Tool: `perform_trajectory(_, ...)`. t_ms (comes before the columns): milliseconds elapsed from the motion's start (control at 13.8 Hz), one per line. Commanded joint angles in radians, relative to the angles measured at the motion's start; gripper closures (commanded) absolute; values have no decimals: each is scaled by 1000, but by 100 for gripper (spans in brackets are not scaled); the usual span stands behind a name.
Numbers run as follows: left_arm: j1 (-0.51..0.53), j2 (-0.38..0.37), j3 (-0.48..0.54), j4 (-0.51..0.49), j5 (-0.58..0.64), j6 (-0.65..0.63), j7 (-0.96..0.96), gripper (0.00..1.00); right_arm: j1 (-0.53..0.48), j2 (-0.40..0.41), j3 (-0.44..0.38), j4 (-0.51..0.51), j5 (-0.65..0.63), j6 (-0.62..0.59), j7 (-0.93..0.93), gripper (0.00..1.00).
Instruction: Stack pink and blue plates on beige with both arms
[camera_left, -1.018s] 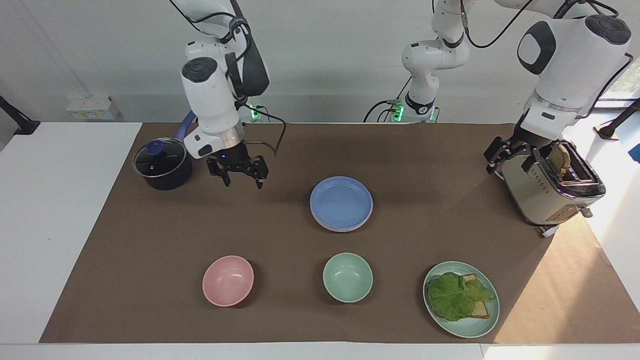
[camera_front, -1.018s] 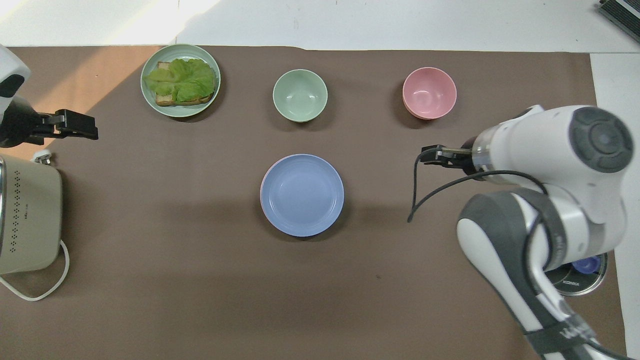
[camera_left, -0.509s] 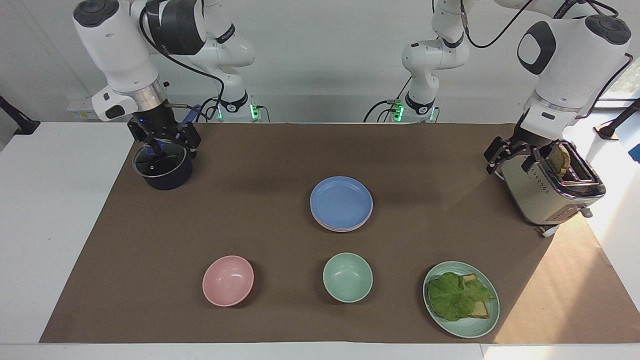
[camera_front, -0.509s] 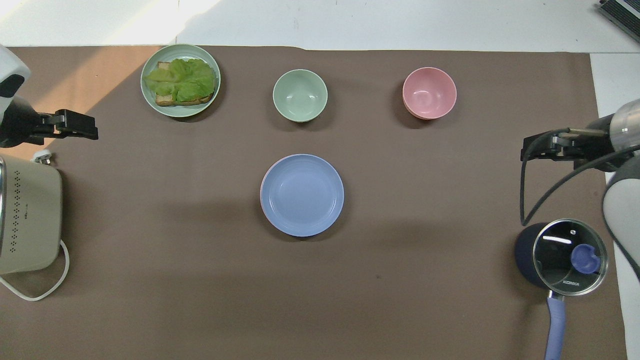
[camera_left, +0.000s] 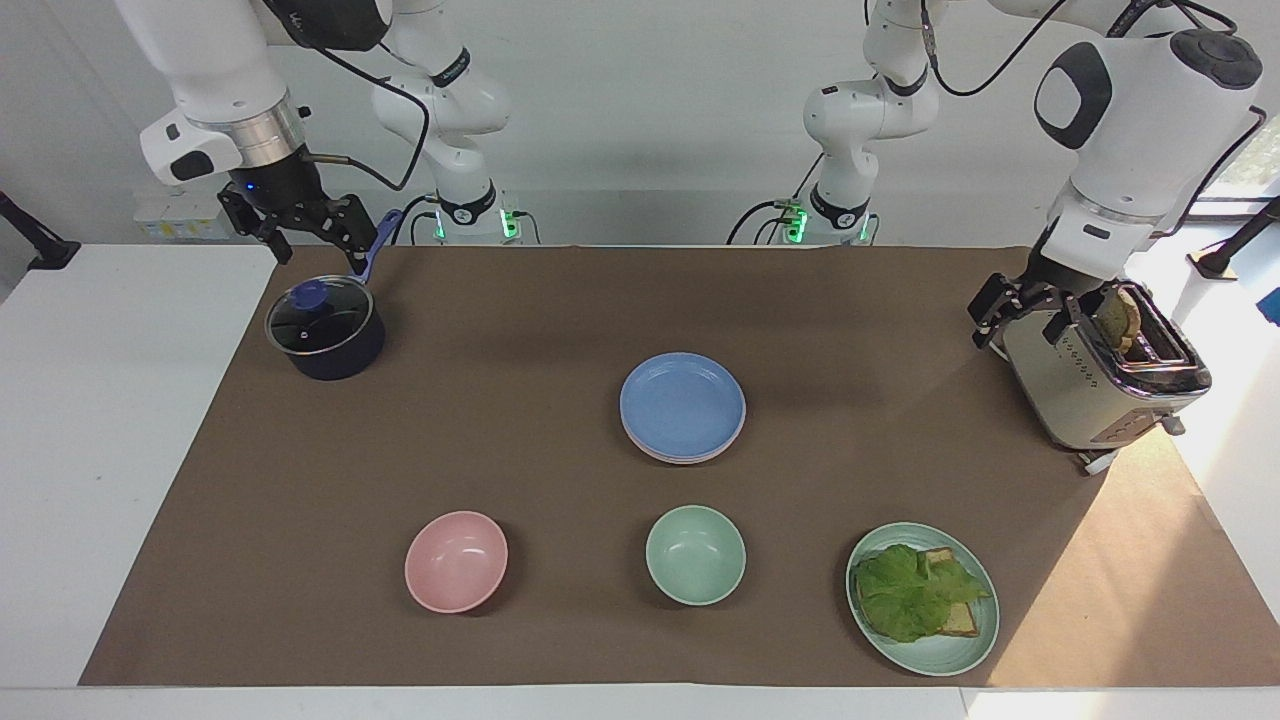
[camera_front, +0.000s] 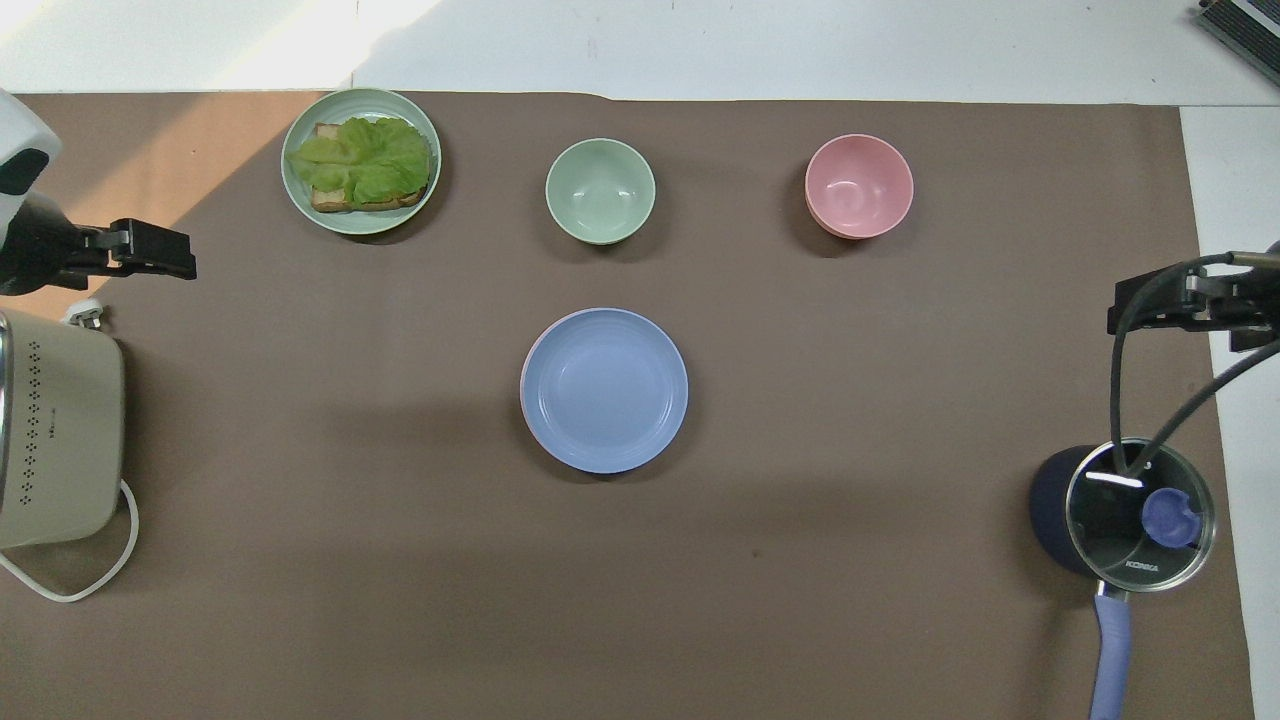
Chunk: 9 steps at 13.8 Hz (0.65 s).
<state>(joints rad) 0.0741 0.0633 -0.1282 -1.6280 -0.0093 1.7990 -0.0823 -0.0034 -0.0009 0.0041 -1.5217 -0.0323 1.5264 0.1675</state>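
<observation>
The blue plate tops the stack mid-bench. Right tool above the saucepan and left tool beside the toaster both released, empty.

The blue plate lies upright and empty on top of a neat stack at the middle of the brown mat, its round shallow face matte periwinkle with faint rings. Under it only a thin pale pink rim of the pink plate shows along the stack's edge. Below that a further pale edge can be made out, but the beige plate cannot be told apart with any certainty. Nothing touches the stack
</observation>
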Motion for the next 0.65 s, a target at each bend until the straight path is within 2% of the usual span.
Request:
perform_trajectory(0,3,-3,-2,2,20,-13,-1,0,-7,1,8,14,-9,-23,-20,0)
perform_trajectory(582,3,-3,-2,2,20,-13,-1,0,-9,-7,8,-2,-6,-25,-22,0)
